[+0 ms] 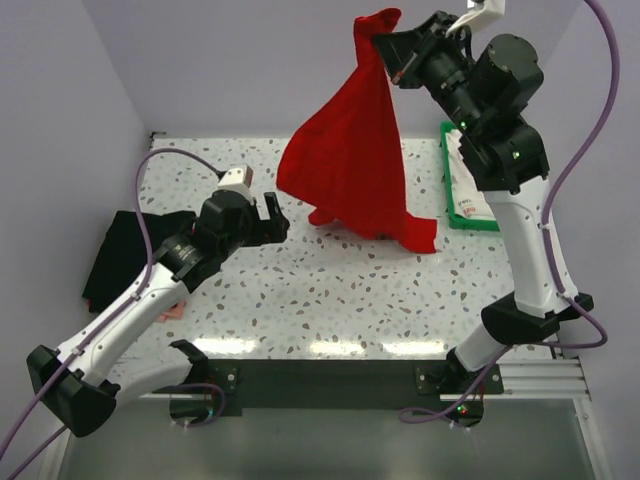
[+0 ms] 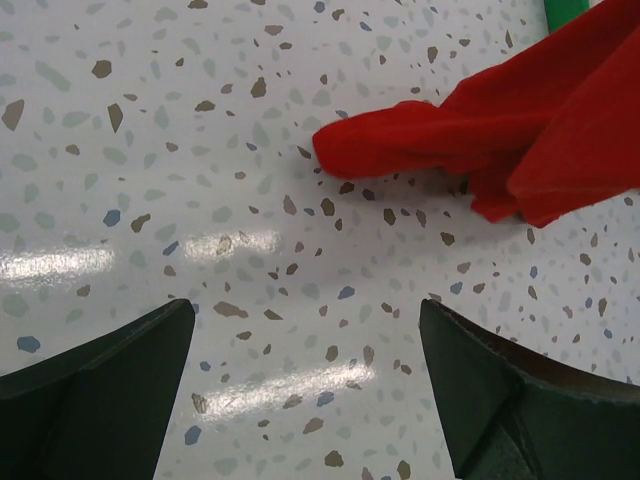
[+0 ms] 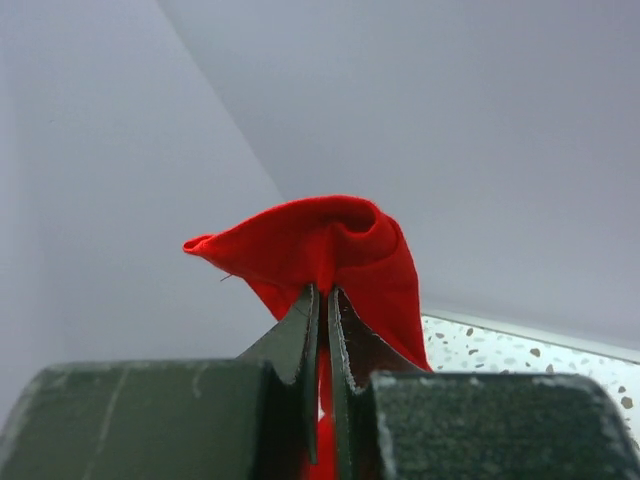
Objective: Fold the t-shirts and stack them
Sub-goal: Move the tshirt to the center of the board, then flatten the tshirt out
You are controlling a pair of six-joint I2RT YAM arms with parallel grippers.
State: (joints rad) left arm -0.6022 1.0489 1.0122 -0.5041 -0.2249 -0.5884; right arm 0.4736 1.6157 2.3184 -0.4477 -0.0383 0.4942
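T-shirts show a finished fold and a stack, so the task looks to be already under way. The red t-shirt (image 1: 350, 150) hangs from the right jaws, which are clenched on a bunched bit of its cloth high above the table (image 1: 340, 300). Below those jaws the shirt drapes open, and its lowest end touches the table. The left jaws are released, spread wide with nothing between them, and hover low over the table. The red cloth's trailing end lies just ahead of them, toward their right side. A black t-shirt (image 1: 125, 255) lies folded on top of other cloth well behind the left jaws, beside that arm. White cloth with red print (image 1: 465, 190), probably more t-shirts, sits in the green tray (image 1: 470, 222) far beneath the right jaws; whether it is folded cannot be told. Judging from this, the red shirt has yet to be spread flat and folded, and the black one is already folded and stacked, while the white ones are still in the tray.
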